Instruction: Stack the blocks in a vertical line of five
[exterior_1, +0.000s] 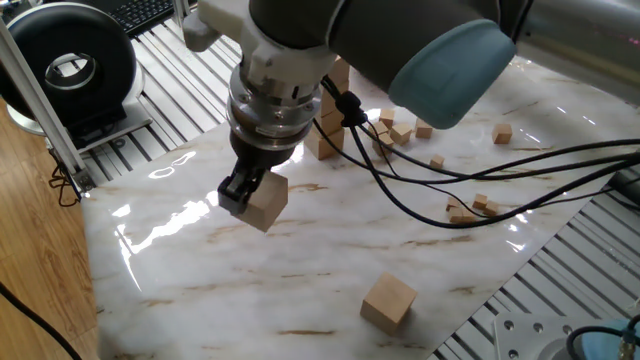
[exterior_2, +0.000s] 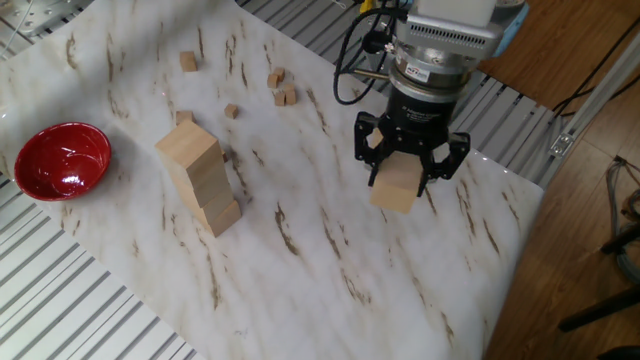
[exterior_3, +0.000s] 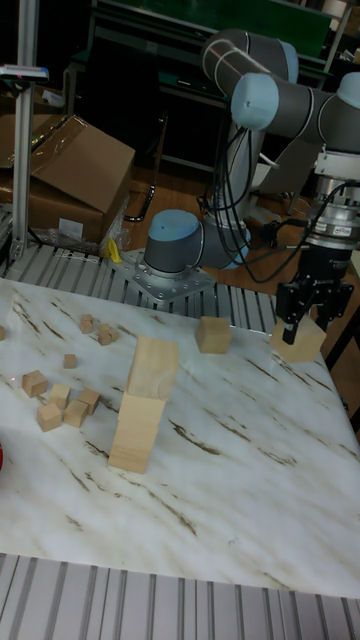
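Observation:
My gripper (exterior_1: 254, 195) is shut on one tan wooden block (exterior_1: 265, 204), which hangs tilted high over the marble sheet near its edge. The same held block (exterior_2: 394, 187) shows between the black fingers of the gripper (exterior_2: 405, 170), and again as the block (exterior_3: 299, 341) under the gripper (exterior_3: 312, 322) at the far right. A crooked stack of three blocks (exterior_2: 203, 182) stands well apart; the stack (exterior_3: 143, 403) leans a little. Another loose block (exterior_1: 388, 302) lies on its own near the sheet's edge, seen as the block (exterior_3: 213, 335) in the tall fixed view.
A red bowl (exterior_2: 61, 160) sits at one end of the marble sheet (exterior_2: 300, 270). Tiny wooden cubes (exterior_3: 58, 404) lie scattered beside the stack, with more tiny cubes (exterior_1: 470, 207) near the black cables (exterior_1: 480, 170). Ribbed metal table surface surrounds the sheet.

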